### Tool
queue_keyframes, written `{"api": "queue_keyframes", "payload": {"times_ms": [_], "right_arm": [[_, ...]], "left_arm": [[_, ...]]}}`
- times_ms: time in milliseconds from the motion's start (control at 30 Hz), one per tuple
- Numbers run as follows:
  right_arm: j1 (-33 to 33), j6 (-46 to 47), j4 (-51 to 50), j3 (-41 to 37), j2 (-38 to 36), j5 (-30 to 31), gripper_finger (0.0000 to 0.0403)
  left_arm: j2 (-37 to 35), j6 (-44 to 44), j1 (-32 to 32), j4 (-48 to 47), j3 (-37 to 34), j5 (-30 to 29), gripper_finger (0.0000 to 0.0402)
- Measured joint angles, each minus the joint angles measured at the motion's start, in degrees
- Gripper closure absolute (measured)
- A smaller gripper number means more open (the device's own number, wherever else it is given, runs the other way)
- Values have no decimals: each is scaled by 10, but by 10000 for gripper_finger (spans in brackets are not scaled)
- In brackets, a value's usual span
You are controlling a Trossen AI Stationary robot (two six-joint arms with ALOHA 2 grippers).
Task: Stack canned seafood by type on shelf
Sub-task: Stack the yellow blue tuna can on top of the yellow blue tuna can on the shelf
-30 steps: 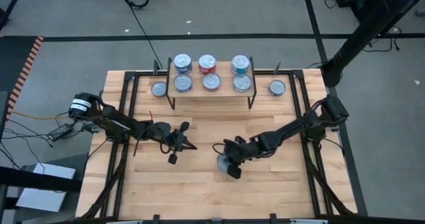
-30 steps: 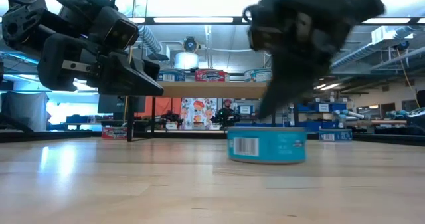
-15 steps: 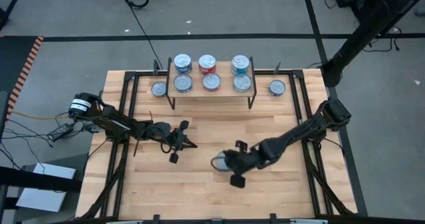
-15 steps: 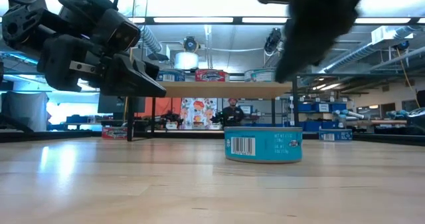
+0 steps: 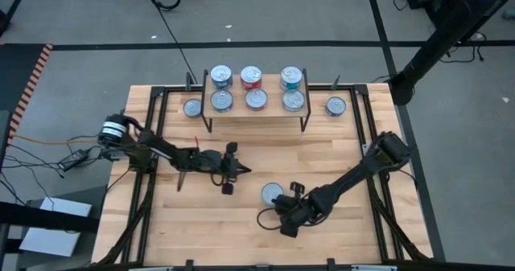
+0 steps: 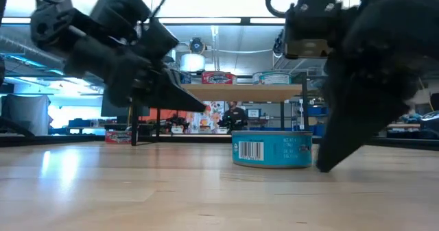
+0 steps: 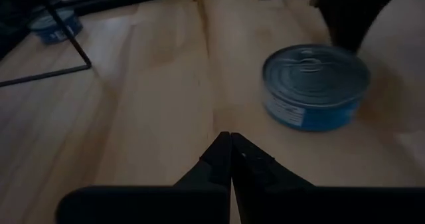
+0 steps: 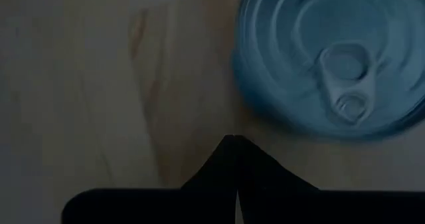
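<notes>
One teal-labelled tin sits alone on the open tabletop, upright with its pull-tab lid facing up, well apart from the shelf at the far edge; that is the tin we judge to be in hand now; six more tins already stand on the shelf's plank in two rows of three, blue at one end, red in the middle, teal at the other, while two strays rest on the table just beside the shelf, one at its left end and one at its right; the right gripper lies low just beside the lone tin, on its near side, fingers pressed together and gripping nothing; in its wrist view the tin's rim shows just past the fingertips, and we cannot tell whether they touch it; the left gripper hovers above the table, near the tin on its far left side, likewise pinched closed and empty; our worry from here is a shove rather than a pick: fingers this tightly closed cannot straddle the tin, so any advance would slide it across the wood or tip it; with both arms converging on one small tin, we also judge a clash between them possible
</notes>
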Motion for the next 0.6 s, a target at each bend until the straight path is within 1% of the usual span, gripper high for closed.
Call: {"api": "queue_keyframes", "payload": {"times_ms": [133, 267, 333, 433, 600], "right_arm": [[-12, -9, 15, -1, 3, 29, 394], [-28, -23, 34, -3, 2, 95, 394], [-33, -32, 39, -3, 2, 105, 394], [-38, -39, 44, -3, -1, 97, 394], [-37, -43, 56, -3, -2, 75, 394]], "left_arm": [[54, 26, 0, 3, 41, -9, 392], [99, 39, 0, 3, 75, -10, 392], [112, 45, 0, 2, 85, -15, 392], [124, 46, 3, 4, 96, -38, 392], [116, 47, 4, 5, 96, -97, 392]]}}
